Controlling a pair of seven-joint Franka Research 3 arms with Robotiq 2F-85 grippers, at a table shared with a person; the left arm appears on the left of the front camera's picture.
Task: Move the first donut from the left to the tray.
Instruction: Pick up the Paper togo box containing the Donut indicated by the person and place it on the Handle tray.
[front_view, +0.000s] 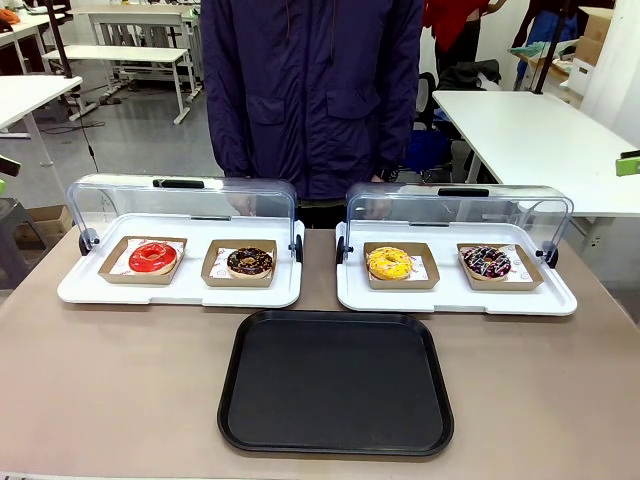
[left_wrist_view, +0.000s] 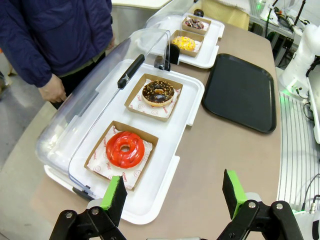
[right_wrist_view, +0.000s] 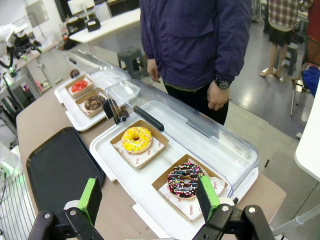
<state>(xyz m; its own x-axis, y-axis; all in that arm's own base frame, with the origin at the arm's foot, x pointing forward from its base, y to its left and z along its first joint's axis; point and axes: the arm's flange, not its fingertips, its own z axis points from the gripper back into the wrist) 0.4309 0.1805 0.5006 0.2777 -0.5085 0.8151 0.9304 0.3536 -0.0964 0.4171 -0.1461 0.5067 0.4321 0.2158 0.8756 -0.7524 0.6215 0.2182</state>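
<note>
The first donut (front_view: 152, 257), red-glazed, sits in its cardboard holder (front_view: 112, 270) at the left of the front view. It is inside the left white tray (front_view: 180, 292), whose clear lid stands raised, beside a chocolate donut (front_view: 249, 261). The black tray (front_view: 335, 385) lies at lower centre on the surface (front_view: 110, 390), just in front of both white trays. At the bottom of the left wrist view, the left fingers (left_wrist_view: 115, 196) are spread wide and grip nothing, with the first donut just above them. The right fingers (right_wrist_view: 91, 197) are likewise spread at the bottom of the right wrist view.

Person (front_view: 310, 90) — cut off above shoulders.
</note>
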